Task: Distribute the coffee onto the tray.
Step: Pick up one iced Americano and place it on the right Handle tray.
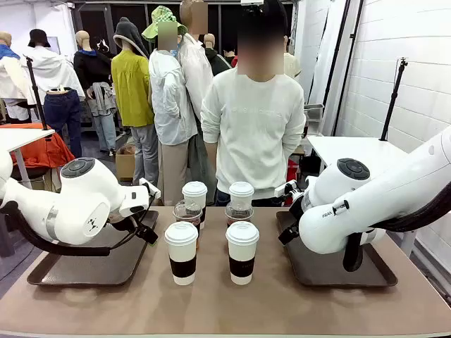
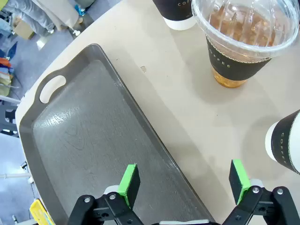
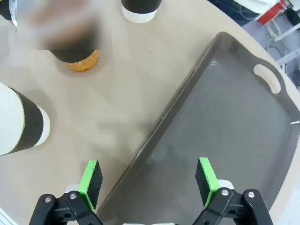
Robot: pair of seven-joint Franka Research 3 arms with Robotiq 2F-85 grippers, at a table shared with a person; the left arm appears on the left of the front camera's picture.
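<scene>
**Six cups [image 1: 242, 251] stand on the desk [image 1: 225, 310] between two trays**

Both hands hang open, holding nothing. The left hand [image 2: 185, 180] straddles the inner rim of the left tray [image 2: 70, 140], and the right hand [image 3: 149, 180] straddles the inner rim of the right tray [image 3: 225, 117]. At mid-desk, two sleeved paper cups [image 1: 181, 252] stand nearest, two clear domed cups [image 1: 238, 213] behind them, and two more paper cups [image 1: 194, 193] farthest. A person [image 1: 254, 127] stands beyond.
</scene>
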